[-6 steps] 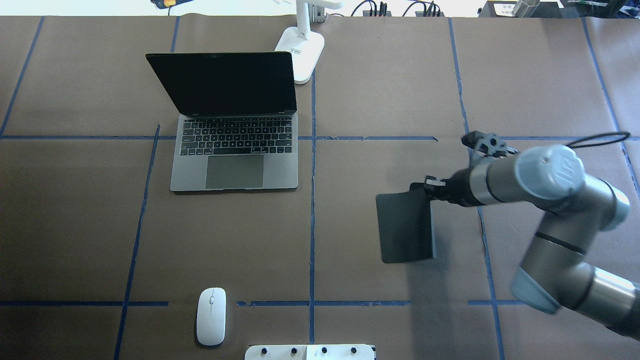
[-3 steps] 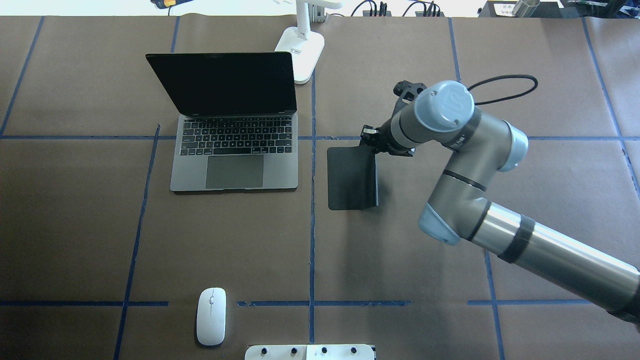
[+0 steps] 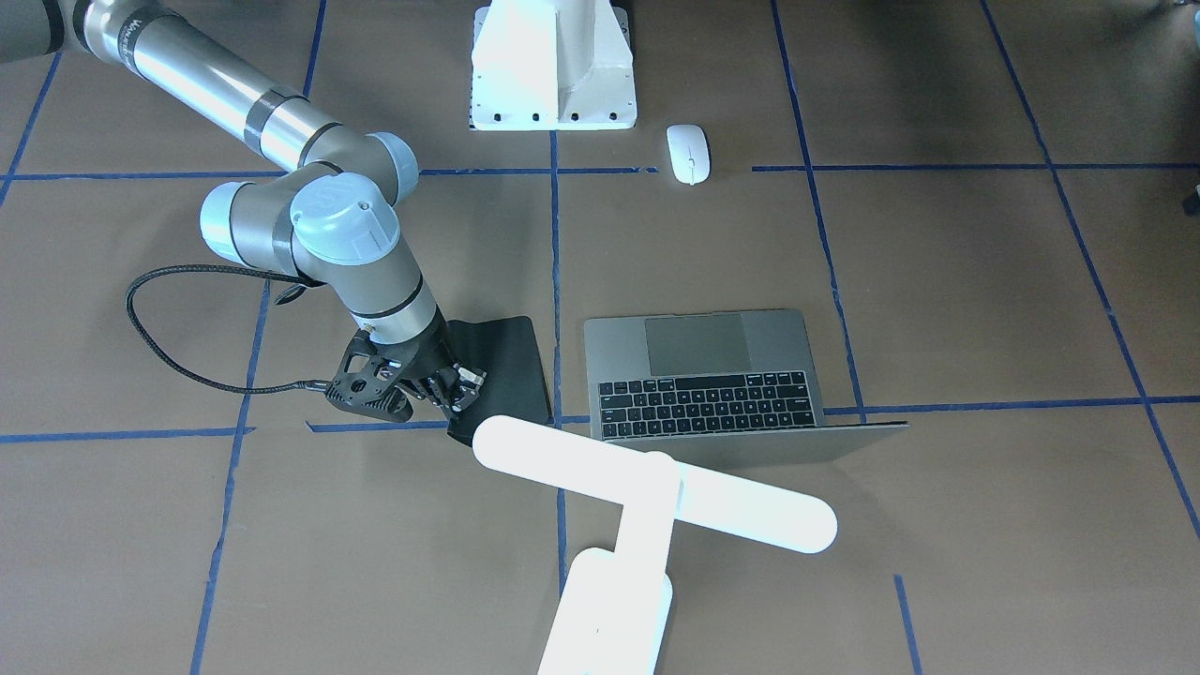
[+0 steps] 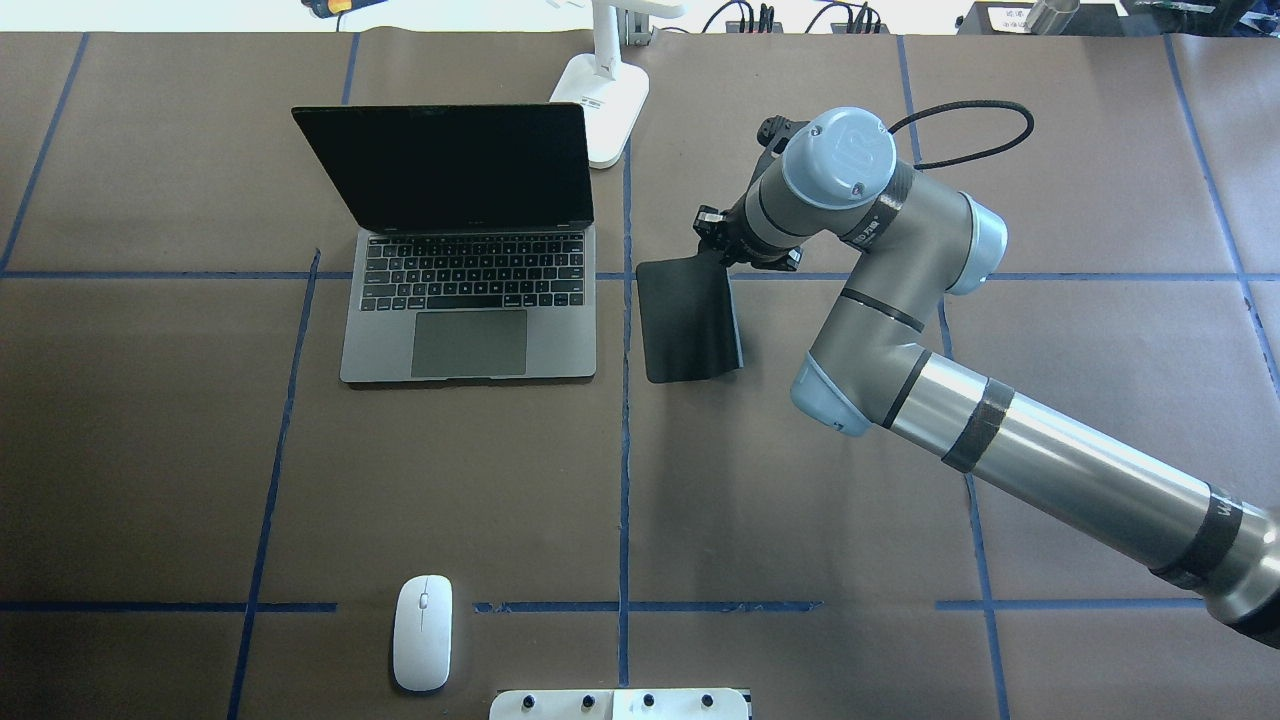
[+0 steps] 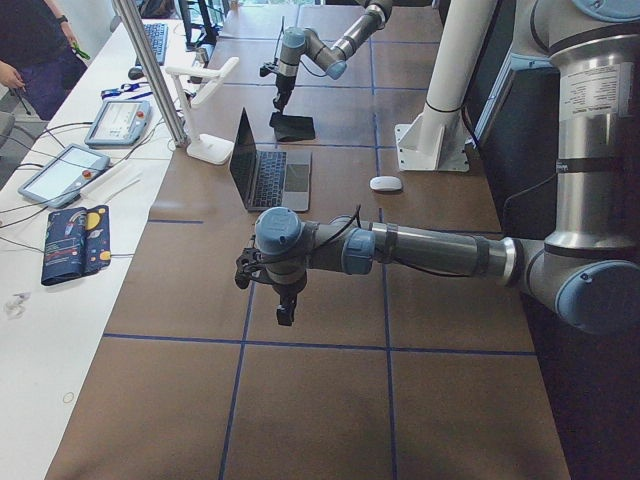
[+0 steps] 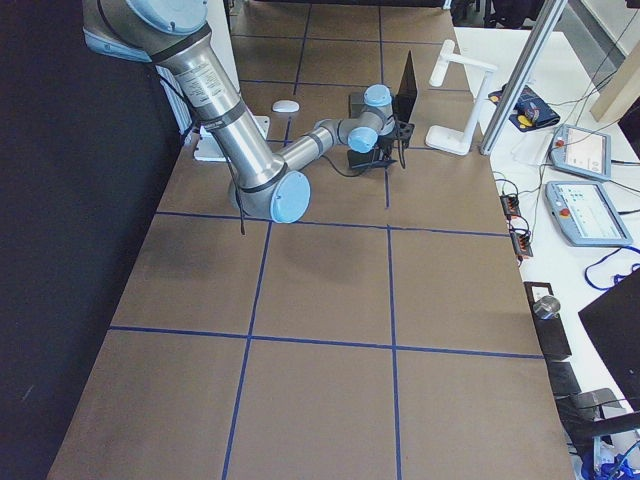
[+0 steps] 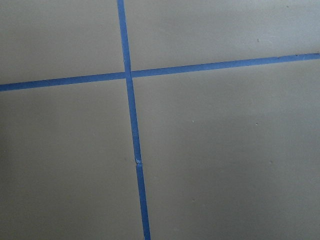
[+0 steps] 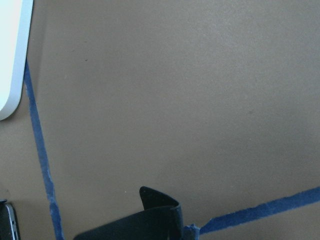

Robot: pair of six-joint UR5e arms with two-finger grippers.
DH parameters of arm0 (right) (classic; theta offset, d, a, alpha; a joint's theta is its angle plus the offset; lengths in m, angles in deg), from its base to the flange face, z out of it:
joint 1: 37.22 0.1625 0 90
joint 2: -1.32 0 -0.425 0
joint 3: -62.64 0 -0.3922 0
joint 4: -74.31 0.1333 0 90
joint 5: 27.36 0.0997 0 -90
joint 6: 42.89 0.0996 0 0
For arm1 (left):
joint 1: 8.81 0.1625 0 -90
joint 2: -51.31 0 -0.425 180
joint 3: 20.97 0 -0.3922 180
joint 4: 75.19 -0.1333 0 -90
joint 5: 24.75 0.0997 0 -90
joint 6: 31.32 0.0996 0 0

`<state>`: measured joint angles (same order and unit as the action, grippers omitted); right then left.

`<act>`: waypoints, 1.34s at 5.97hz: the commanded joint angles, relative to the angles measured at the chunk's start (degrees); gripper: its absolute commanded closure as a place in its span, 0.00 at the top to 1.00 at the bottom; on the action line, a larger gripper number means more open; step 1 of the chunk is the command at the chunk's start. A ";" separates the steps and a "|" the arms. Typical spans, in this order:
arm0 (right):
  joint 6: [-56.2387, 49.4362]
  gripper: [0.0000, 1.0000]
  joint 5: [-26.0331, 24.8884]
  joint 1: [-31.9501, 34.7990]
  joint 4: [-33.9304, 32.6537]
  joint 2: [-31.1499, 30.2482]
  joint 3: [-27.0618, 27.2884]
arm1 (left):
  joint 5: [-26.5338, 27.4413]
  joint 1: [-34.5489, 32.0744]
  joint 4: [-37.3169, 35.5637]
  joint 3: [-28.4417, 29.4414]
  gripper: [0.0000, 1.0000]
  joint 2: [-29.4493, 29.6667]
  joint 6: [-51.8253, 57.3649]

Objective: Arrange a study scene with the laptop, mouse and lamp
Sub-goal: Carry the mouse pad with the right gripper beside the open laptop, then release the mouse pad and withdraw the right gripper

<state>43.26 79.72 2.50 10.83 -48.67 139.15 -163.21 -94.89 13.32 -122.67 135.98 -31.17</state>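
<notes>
The right arm's fingers [image 4: 712, 246] are closed on the far corner of a thin black rectangular mat [image 4: 688, 322]. The mat lies just beside the open slim grey metal laptop [image 4: 468, 318], on the laptop's right side. Its pinched corner is lifted and curled, while the rest seems to rest on the brown paper-covered worktop [image 4: 450, 480]. The small flat white oval mouse [image 4: 422, 632] lies well apart from the laptop, toward the robot's base. The glowing white T-shaped lamp [image 3: 653, 497] stands just behind the laptop's screen. The left arm's fingers [image 5: 285, 312] hang over bare worktop far from the laptop; I cannot tell whether they are open.

Letting go while that corner is raised could let the mat spring back and settle crooked, or nudge it against the laptop's side. The lamp's bar head stands clear of the right wrist, so a lift straight up should not knock it. The mouse looks smooth and low, so it could slip from a shallow pinch.
</notes>
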 commanded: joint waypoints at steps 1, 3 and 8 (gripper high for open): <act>0.50 0.16 -0.12 0.18 0.03 -0.45 -0.05 | -0.05 0.04 0.00 0.01 1.00 0.06 -0.06; -0.28 0.99 -0.12 0.00 0.03 -0.54 0.04 | -0.05 0.04 0.00 -0.08 1.00 0.15 -0.06; -26.04 1.00 13.75 10.52 -17.38 -7.01 11.31 | -0.22 3.53 -0.78 -16.45 1.00 0.95 -6.65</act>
<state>25.65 91.25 10.35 0.66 -52.59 145.01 -163.31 -93.29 12.92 -133.46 137.50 -36.20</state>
